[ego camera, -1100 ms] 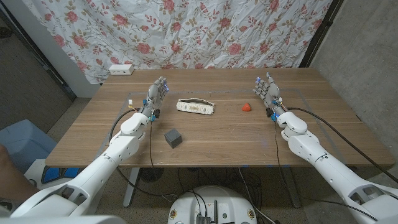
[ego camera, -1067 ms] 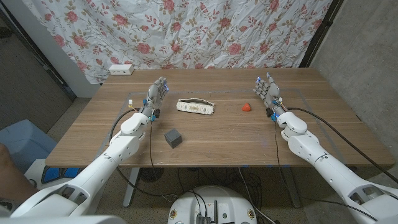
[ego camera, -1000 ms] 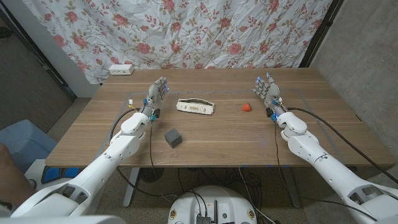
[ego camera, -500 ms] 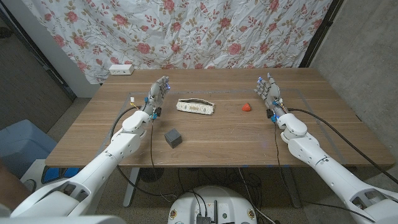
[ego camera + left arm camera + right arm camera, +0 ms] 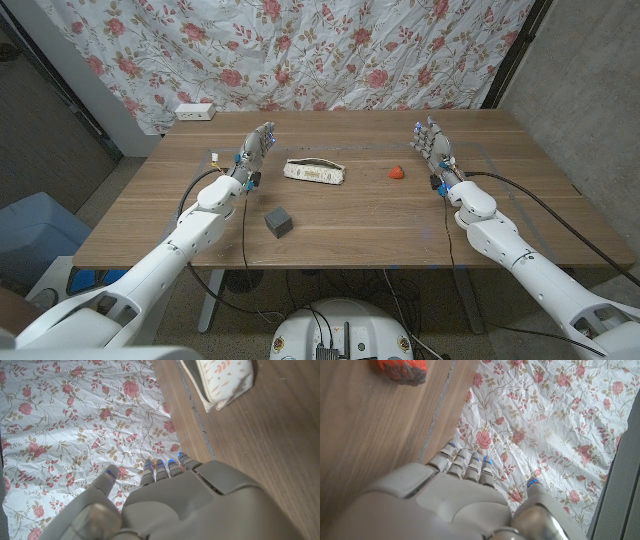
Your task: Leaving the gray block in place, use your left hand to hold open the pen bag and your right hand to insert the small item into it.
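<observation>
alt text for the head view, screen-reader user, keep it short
Two robot arms reach over a wooden table, the left hand and right hand both open and holding nothing. Between them lie a cream pen bag and a small red item; a gray block sits nearer the robot.

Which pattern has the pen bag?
Cream with small orange leaf-like marks on the pen bag, best in left wrist view.

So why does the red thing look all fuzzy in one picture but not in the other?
In the right wrist view the small red item sits at the frame's edge, cropped and soft; the grey right hand is also blurry. In the head view the item is tiny but crisp, evenly lit, with a faint shadow.
</observation>
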